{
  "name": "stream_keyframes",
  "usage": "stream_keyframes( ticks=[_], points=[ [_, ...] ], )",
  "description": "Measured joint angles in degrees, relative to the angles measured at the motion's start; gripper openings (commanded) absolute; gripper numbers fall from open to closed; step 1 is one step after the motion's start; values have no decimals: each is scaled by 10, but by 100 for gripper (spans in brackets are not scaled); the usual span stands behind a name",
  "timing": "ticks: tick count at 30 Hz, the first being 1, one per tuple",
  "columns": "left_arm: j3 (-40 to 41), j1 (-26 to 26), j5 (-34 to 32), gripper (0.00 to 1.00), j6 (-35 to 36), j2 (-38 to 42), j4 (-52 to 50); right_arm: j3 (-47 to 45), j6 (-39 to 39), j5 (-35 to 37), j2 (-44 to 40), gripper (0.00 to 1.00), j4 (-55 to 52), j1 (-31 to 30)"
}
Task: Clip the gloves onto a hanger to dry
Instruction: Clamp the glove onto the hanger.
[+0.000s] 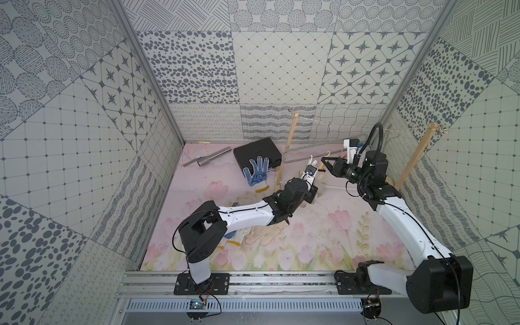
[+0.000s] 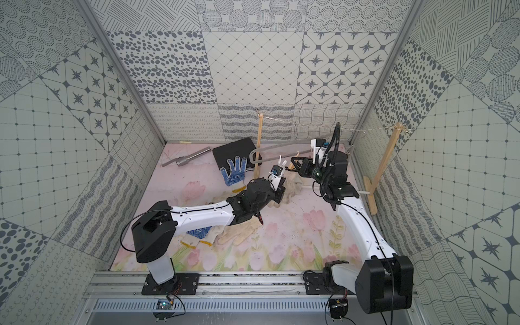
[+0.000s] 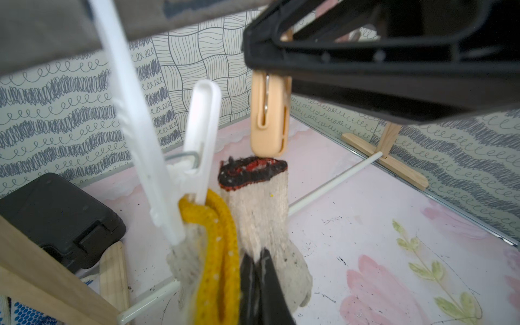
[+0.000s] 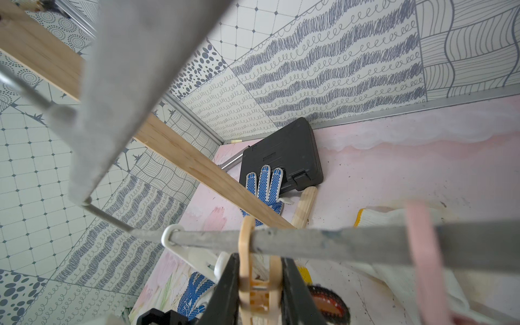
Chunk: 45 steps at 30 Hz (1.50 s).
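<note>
- Jaws on the left arm are pinched shut on a cream glove point(image 3: 261, 213), low on its hand part. The glove is held up straight, with its black and red cuff point(image 3: 253, 171) at the top.
- The right jaws are closed partway on a tan peg point(image 4: 260, 301), which is gripped from both sides. Whether the peg's mouth is open cannot be told.
- The tan peg is hung on the grey hanger point(image 4: 337, 244). Its tip is seen just above the cuff, but whether they touch cannot be told.
- A yellow-cuffed glove point(image 3: 216, 233) is already clipped in a white peg point(image 3: 204, 126) just beside.
- A blue-dotted glove point(image 1: 257, 170) is laid partly on a black case point(image 1: 253, 149). More gloves point(image 1: 263, 233) are left on the tabletop point(image 1: 323, 242) by the left arm.
- The cream glove is judged soft, light and floppy. It is best held closer to the cuff, and the thick cuff edge is best fed to the peg.
- The hanger is hung in the air and could be set swinging, so a gentle push is called for.
</note>
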<state>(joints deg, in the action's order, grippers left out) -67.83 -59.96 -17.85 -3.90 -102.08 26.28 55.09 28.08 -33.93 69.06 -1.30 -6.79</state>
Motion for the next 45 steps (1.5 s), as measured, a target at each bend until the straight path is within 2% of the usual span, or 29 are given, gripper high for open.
stream_keyframes(
  ticks=[14,27,45],
  points=[
    [47,0,55,0,38,23,49,-9,-40,-21,7,5,21,-3],
    [25,1,69,0,45,26,44,-19,-48,-55,7,6,43,-3],
    [2,20,69,0,12,26,-17,-8,-50,-41,13,6,36,-3]
  ],
)
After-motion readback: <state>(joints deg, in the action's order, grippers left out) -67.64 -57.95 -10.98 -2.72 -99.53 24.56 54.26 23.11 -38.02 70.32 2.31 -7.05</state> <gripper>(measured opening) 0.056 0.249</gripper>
